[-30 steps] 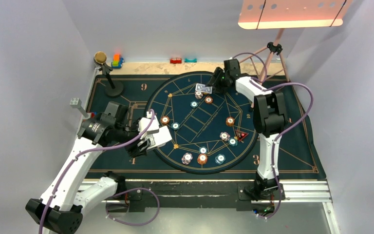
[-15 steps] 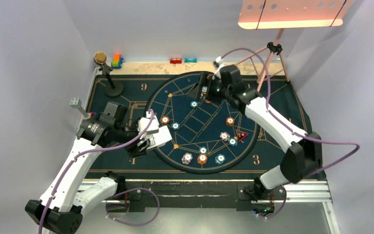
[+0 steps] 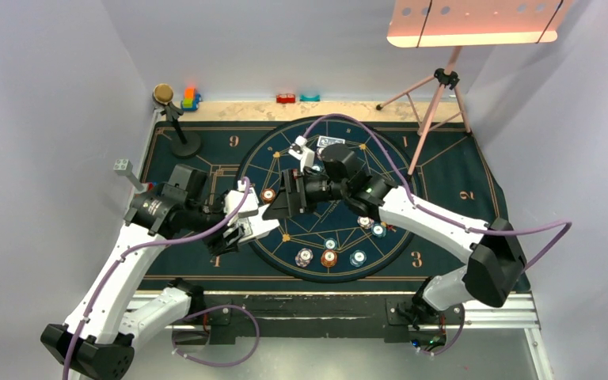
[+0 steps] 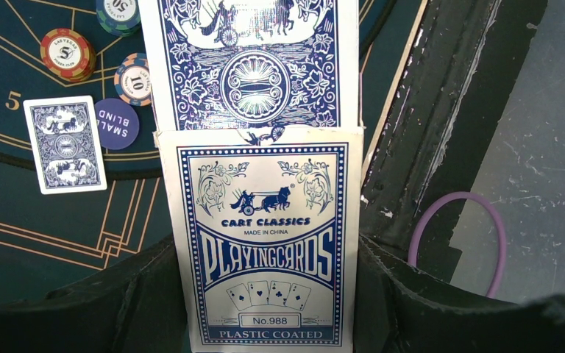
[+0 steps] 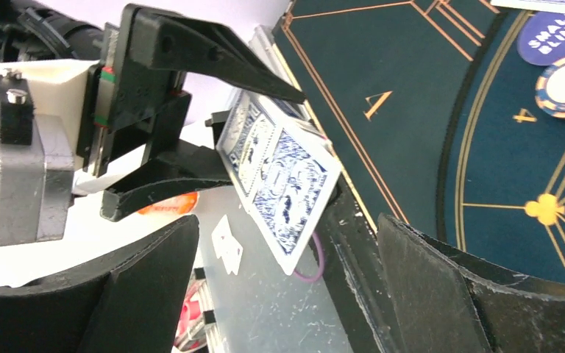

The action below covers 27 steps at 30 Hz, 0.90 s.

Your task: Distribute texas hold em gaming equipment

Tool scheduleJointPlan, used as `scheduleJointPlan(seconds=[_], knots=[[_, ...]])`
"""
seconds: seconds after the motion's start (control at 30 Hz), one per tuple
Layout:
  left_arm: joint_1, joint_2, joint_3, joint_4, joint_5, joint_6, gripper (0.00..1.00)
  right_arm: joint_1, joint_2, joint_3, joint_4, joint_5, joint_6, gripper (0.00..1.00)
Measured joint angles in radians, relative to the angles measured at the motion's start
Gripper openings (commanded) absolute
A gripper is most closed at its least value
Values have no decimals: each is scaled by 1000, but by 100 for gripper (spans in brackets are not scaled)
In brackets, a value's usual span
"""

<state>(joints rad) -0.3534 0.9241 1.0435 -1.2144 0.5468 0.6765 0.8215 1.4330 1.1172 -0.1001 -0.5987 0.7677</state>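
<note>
Around the play area we see a small stand with a round gold top (image 3: 176,119) at the far left, stacked toy blocks (image 3: 190,98) behind it, a red block (image 3: 286,98) and a teal block (image 3: 310,97) along the far edge, and a pink tripod (image 3: 434,107) at the far right under a glowing lamp panel (image 3: 475,20). The right arm reaches across the middle of the round mat (image 3: 273,154) and covers several chips. The mat lies on a dark cloth (image 3: 475,182) with gold lines and numerals that covers the bench, and pale walls close in on three sides. The left claw (image 3: 249,228) is closed on the card box (image 4: 261,243), a white-and-blue box printed with "PLAYING CARDS", held at the mat's left edge. A stack of blue-backed cards (image 4: 250,66) sticks out of its open end. The right claw (image 3: 279,206) faces that stack with its fingers spread wide, gripping nothing. We cannot tell whether they touch it. On the mat beside the box lie a single face-down card (image 4: 66,145), a purple "SMALL BLIND" button (image 4: 116,123), a red-and-yellow chip stack (image 4: 68,53), an orange-and-blue chip (image 4: 132,79) marked 10 and a teal chip (image 4: 118,11). Three more chip stacks (image 3: 329,257) sit at the mat's near rim.
</note>
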Motion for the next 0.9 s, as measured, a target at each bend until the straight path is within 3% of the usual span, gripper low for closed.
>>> scheduleJointPlan(seconds=[0.27, 0.57, 0.9], knots=[[0, 9, 8, 0, 0, 0, 0, 56, 103, 0, 80, -23, 27, 98], [0, 9, 16, -5, -1, 1, 0, 61, 149, 0, 107, -22, 55, 74], [0, 9, 16, -8, 0, 1, 0, 50, 140, -5, 117, -21, 65, 66]])
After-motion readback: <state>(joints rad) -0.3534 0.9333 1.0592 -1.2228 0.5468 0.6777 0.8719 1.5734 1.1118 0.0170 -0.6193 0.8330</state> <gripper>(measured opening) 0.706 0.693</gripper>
